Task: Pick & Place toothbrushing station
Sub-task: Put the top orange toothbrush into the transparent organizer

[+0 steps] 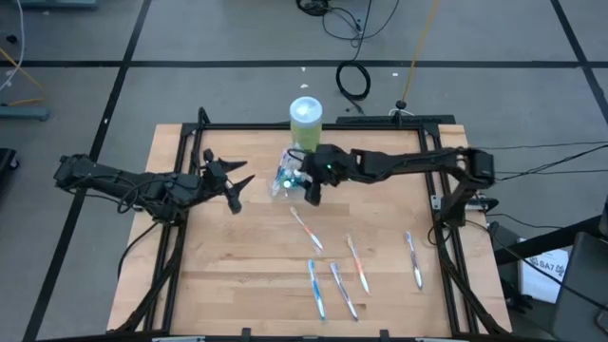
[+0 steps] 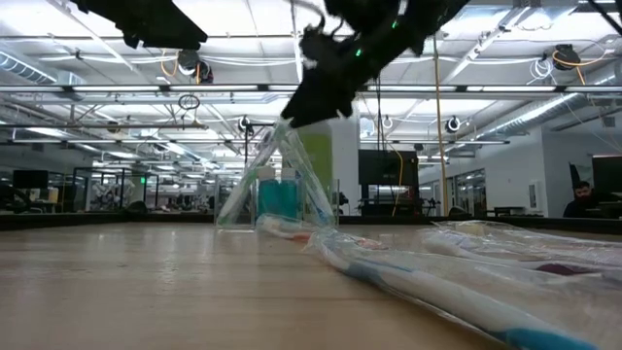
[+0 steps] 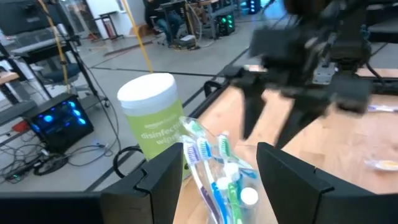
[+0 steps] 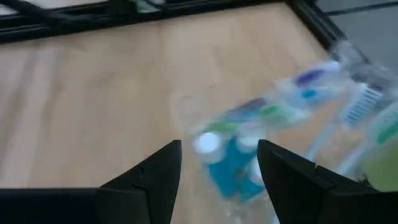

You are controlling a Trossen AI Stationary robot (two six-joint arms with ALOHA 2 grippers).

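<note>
Toothbrush cup (image 3: 217, 177) beside green container (image 3: 152, 121) labelled "disinfecting wipes".

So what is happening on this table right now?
The right gripper hangs with open jaws over the clear cup, which stands upright near the green container and holds several toothbrushes and white-capped teal bottles. The left gripper waits beside the cup, jaws open and empty. Five more toothbrushes lie scattered on the wooden table, nearer the front edge.
</note>
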